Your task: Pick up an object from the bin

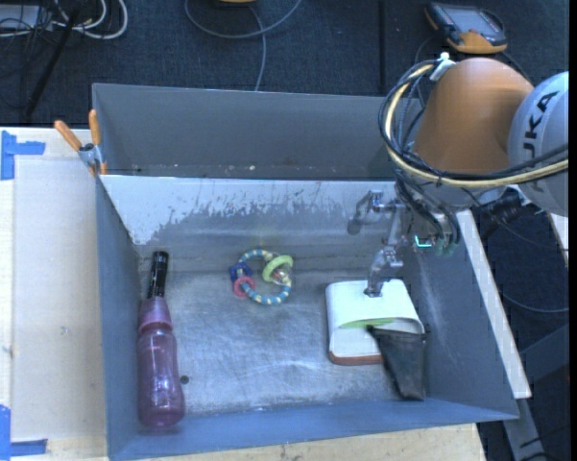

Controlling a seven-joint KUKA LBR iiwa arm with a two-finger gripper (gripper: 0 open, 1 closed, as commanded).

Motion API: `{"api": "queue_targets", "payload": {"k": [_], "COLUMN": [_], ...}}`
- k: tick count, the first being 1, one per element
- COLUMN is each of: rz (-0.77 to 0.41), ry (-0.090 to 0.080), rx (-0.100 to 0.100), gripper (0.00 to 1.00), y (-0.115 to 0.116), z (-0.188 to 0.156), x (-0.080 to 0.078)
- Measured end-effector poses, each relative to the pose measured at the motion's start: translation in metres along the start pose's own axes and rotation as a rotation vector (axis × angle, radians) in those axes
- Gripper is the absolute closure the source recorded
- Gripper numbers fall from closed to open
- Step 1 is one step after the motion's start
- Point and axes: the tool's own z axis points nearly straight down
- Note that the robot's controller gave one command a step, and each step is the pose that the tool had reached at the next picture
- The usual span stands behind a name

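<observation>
Grey metal bin (269,142) holds four loose things, all apart except the two on the right. Gripper (365,255) hangs over the right side, close to the far wall. Jaws look spread along the near–far line with nothing between them; the nearer fingertip (373,289) sits at the far edge of a white pad with a tan underside (365,317).

The pad is the closest candidate. It lies flat, just near of the jaws, so most of it is on the near side of the gripper, not under it. My read: a short shift toward the near wall is needed to straddle it.

- dark grey cloth (403,358): touching the pad's near right corner, slumped against the right wall. Risk of snagging.
- multicoloured ring toy (262,277): mid-floor, well left of the gripper.
- pink bottle with a black cap (158,363): along the left wall, long axis near–far, cap at the far end. Farthest from the jaws.
</observation>
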Motion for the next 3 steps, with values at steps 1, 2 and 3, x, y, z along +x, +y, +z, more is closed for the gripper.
{"api": "queue_targets", "payload": {"k": [1,2,3], "rz": [-0.001,0.017,0.016], "ry": [-0.008,-0.025,-0.026], "rx": [0.001,-0.009,-0.009], "gripper": [0.00,1.00,1.00], "y": [0.000,-0.035,-0.035], "z": [-0.005,0.114,0.114], "x": [-0.002,0.008,0.008]}}
